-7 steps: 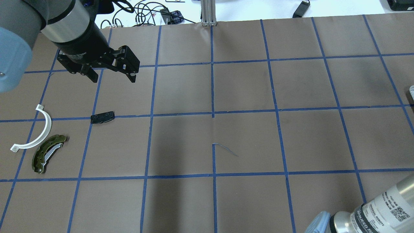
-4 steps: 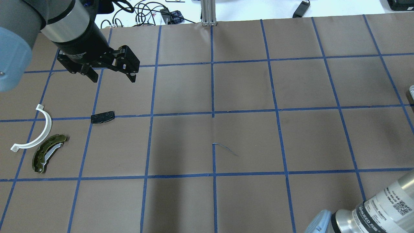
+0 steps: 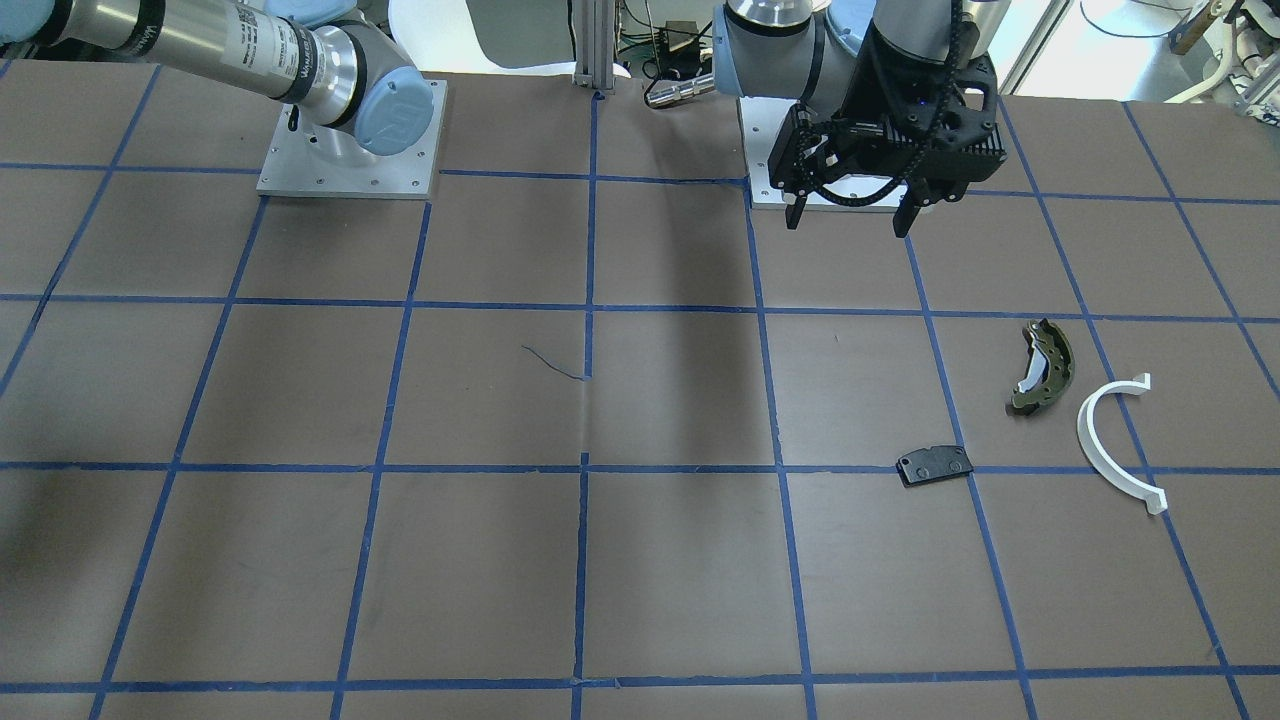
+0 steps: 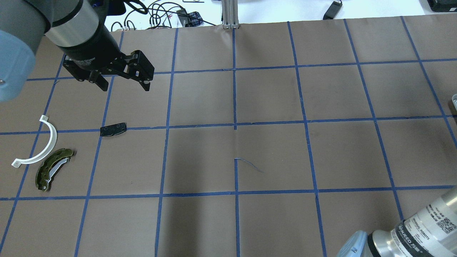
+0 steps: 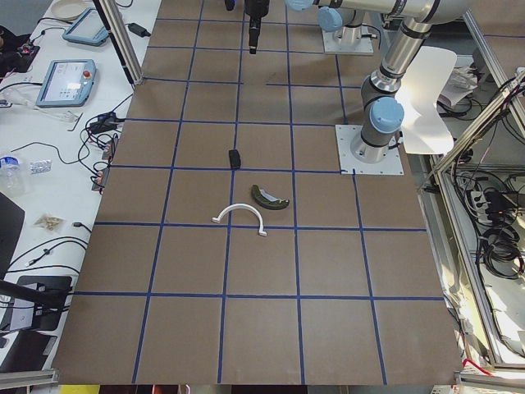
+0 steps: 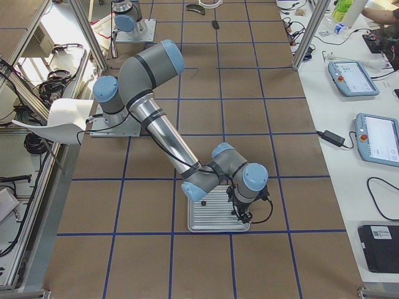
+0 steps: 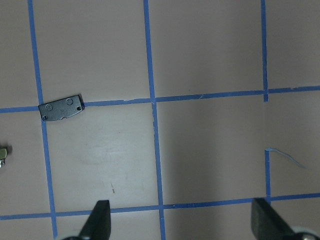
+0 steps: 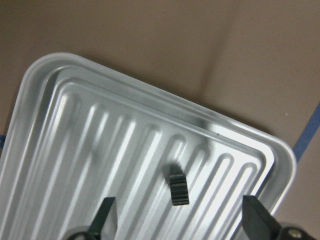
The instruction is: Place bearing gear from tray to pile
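From across the worktop, my left hand hangs at the upper right, fingers spread wide and holding nothing. Below it, at the right, lie the parts of the pile, each apart from the others: a black pad, a green shoe and a white half-ring. My right arm runs out at the upper left, its hand out of frame.

From above, the pile sits by the left edge. The left hand hovers beyond it, high enough, I judge, to leave the drop spot free.

The left-end view shows the three parts mid-frame in a loose group, with no gear among them.

From the right end, my right arm folds down over a metal tray at the lower middle, well apart from the pile at the top.

My left wrist camera looks straight down. The pad is at the left, and both fingertips show at the bottom edge, wide apart.

My right wrist camera shows the gear, small, black and ribbed, lying in a groove of the tray. My right hand is spread and empty, with a fingertip near each lower corner. The gear lies between them, a little higher in frame and untouched. I think the hand is lined up to come down and close across it.
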Action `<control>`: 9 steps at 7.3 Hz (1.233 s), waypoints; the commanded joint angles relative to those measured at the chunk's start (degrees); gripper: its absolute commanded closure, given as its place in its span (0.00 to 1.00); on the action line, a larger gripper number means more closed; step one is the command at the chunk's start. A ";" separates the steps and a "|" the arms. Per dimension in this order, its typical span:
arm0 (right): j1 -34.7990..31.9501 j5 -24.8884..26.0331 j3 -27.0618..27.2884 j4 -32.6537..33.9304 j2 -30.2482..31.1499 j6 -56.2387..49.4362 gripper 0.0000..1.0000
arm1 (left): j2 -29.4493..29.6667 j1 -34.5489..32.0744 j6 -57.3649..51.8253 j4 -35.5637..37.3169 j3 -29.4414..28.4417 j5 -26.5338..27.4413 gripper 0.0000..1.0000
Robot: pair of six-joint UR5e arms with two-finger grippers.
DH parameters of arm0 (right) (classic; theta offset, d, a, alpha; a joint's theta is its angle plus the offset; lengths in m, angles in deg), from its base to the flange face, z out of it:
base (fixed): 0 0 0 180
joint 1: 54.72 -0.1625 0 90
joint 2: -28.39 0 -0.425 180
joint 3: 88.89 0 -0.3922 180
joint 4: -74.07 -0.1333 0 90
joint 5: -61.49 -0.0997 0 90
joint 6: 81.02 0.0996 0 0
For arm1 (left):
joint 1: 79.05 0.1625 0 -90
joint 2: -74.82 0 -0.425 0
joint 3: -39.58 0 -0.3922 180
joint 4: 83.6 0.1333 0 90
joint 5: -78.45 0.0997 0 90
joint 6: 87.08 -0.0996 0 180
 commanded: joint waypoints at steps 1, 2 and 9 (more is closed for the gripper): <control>0.02 -0.03 -0.07 0.02 -0.79 0.13 0.18 | 0.01 0.00 0.00 0.00 0.00 0.00 0.00; 0.02 -0.73 -0.07 0.10 -0.88 0.13 0.22 | 0.01 0.00 0.00 0.00 0.00 0.00 0.00; 0.02 -0.74 -0.07 0.11 -1.24 0.75 1.00 | 0.01 0.00 0.00 0.00 0.00 0.00 0.00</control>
